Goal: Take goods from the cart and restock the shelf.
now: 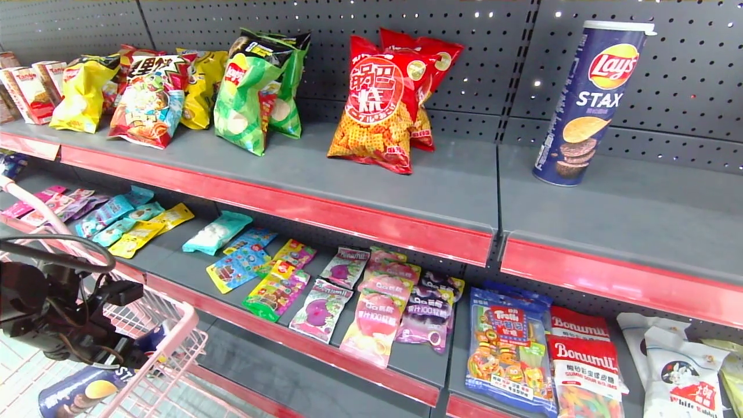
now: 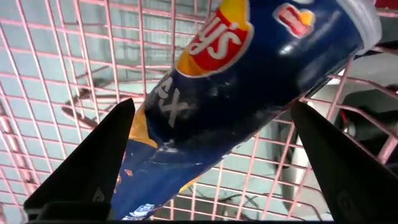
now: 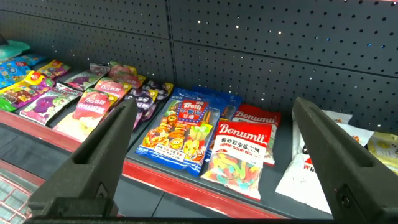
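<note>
A blue chip can (image 2: 249, 74) lies tilted inside the pink wire cart (image 2: 56, 68). My left gripper (image 2: 211, 162) is open, with one finger on each side of the can's lower half. From the head view, the left arm (image 1: 52, 313) reaches down into the cart (image 1: 180, 337), and the can (image 1: 75, 395) shows below it. A second blue chip can (image 1: 592, 104) stands upright on the top shelf (image 1: 627, 215) at the right. My right gripper (image 3: 211, 162) is open with nothing in it, held in front of the lower shelf.
Chip bags (image 1: 377, 104) line the top shelf from the left to the middle, with bare shelf around the upright can. Flat candy packs (image 1: 371, 313) cover the lower shelf, and gummy bags (image 3: 242, 155) lie beyond the right gripper. A red shelf edge (image 1: 348, 220) juts forward.
</note>
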